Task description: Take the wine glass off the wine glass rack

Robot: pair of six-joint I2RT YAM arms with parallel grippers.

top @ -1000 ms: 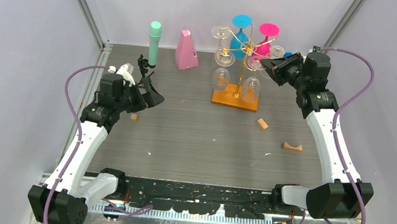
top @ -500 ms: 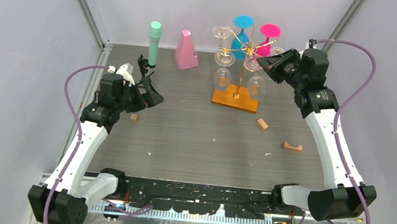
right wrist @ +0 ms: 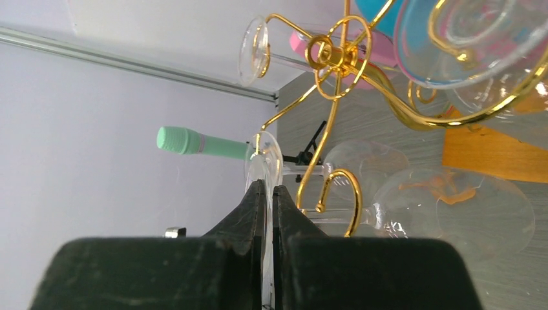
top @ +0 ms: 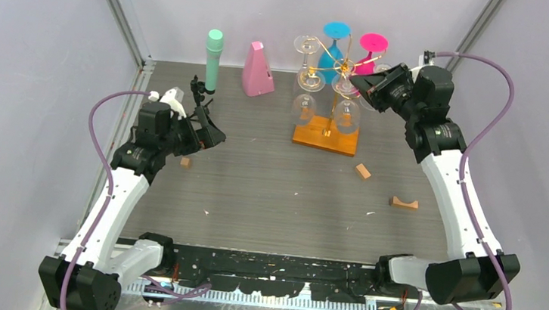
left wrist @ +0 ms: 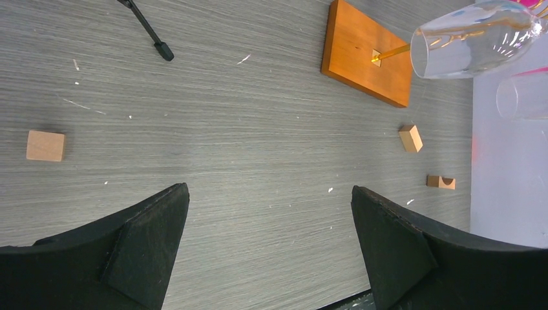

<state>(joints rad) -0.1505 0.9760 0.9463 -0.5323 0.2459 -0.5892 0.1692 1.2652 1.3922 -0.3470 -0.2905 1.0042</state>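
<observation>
The gold wire wine glass rack point(top: 333, 68) stands on its orange-brown base point(top: 325, 135) at the back of the table. Several glasses hang upside down from it. My right gripper point(top: 363, 84) is shut on the flat foot of a clear wine glass point(top: 347, 113) at the rack's right side. In the right wrist view the fingers point(right wrist: 258, 206) pinch that foot point(right wrist: 263, 160), its stem lies beside a curled gold arm point(right wrist: 342, 194), and its bowl point(right wrist: 452, 216) hangs to the right. My left gripper point(top: 211, 131) is open and empty, far left of the rack, above bare table point(left wrist: 270, 213).
A blue glass point(top: 335, 33) and a pink glass point(top: 372, 43) hang at the rack's back, another clear glass point(top: 305, 105) on its left. A mint cylinder point(top: 213, 59), pink metronome point(top: 257, 70) and small black tripod point(top: 200, 91) stand back left. Wooden blocks point(top: 362, 171) point(top: 403, 203) point(top: 185, 162) lie on the table.
My right gripper has shifted a little left and up, shut on the clear glass's foot, and the glass bowl has swung left with it. The left arm has not moved.
</observation>
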